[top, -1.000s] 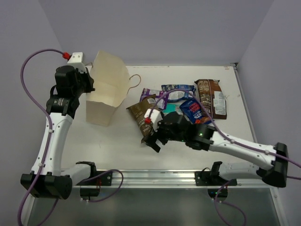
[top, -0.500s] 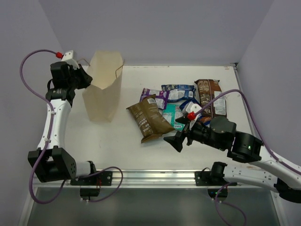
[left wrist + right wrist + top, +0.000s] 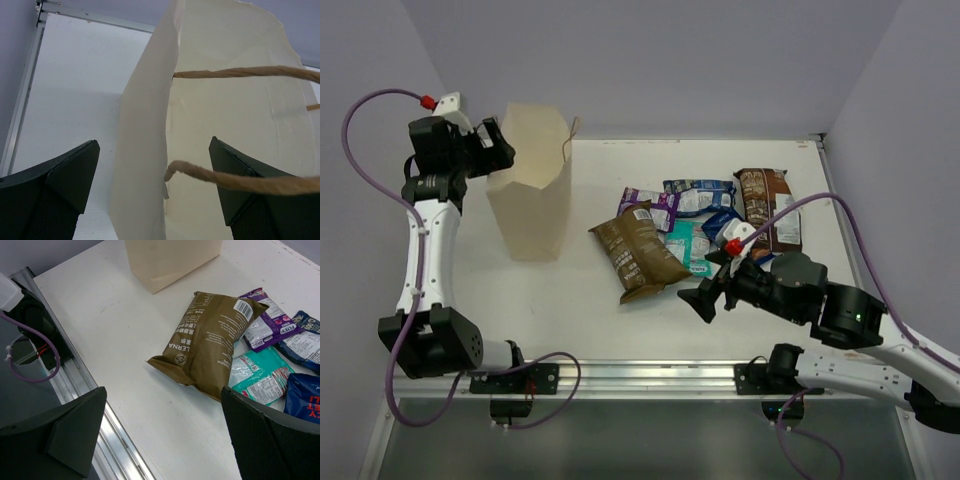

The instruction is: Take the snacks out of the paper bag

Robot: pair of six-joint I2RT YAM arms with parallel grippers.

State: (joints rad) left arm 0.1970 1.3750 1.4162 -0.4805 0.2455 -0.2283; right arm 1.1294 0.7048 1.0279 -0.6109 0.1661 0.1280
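Standing upright, the paper bag [image 3: 532, 190] is straddled by the wide-open left pincer [image 3: 153, 150] — the right pincer [image 3: 162, 395], likewise open and empty, is held near the snacks [image 3: 695, 225].

A white table [image 3: 570, 300] fills the middle of the top view; a silver rail [image 3: 650, 375] runs along its lower edge; pale lilac walls [image 3: 670, 60] close the top and both sides; a dark grey strip [image 3: 650, 440] lies along the bottom.
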